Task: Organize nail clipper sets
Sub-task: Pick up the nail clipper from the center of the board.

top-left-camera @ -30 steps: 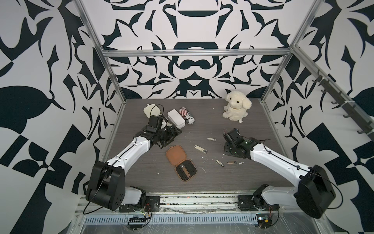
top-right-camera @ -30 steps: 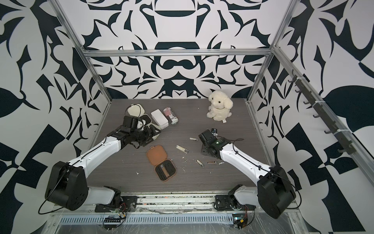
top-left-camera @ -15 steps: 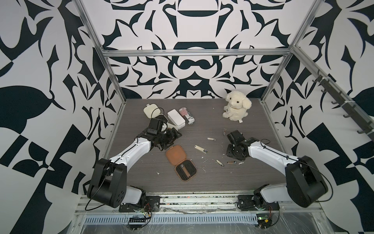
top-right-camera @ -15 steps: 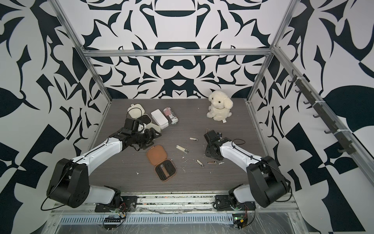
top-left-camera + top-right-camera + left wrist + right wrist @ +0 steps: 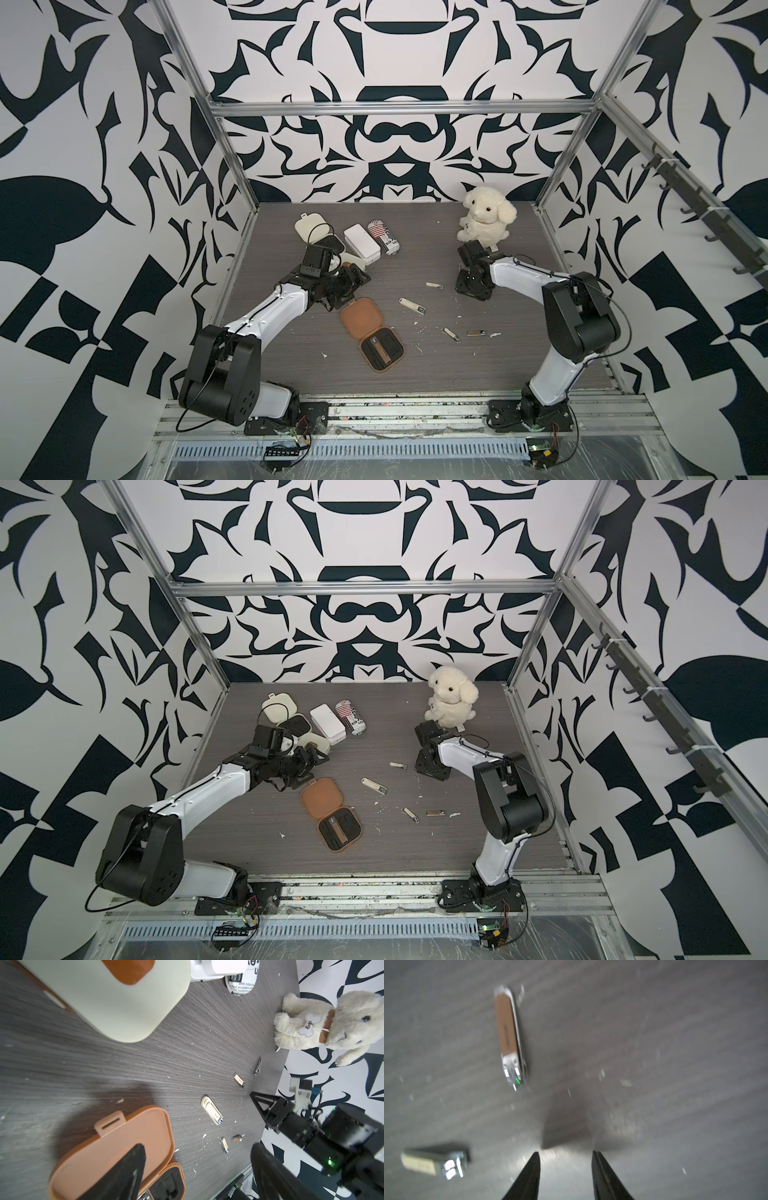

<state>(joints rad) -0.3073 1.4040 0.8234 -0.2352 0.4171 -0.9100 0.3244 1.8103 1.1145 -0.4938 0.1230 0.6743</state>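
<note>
Grey wood-grain table fills the middle of both top views, with two white-and-black arms reaching in from the lower edge. One cream plush dog sits at the upper right.

There are three cases:
- One tan-brown case lies open flat at the centre, with a tool in its black slots.
- One cream case lies open at the upper left.
- A second cream case lies near the left gripper.

One white box and one striped can lie side by side, right of the cream cases.

The left gripper's fingers stand wide apart, close to the tan lid's upper edge, and hold nothing. The right gripper points down at bare table below the dog, its fingers parted and empty.

Four loose clippers show in both top views, right of the tan case. The left wrist view shows a fifth clipper nearer the dog.
</note>
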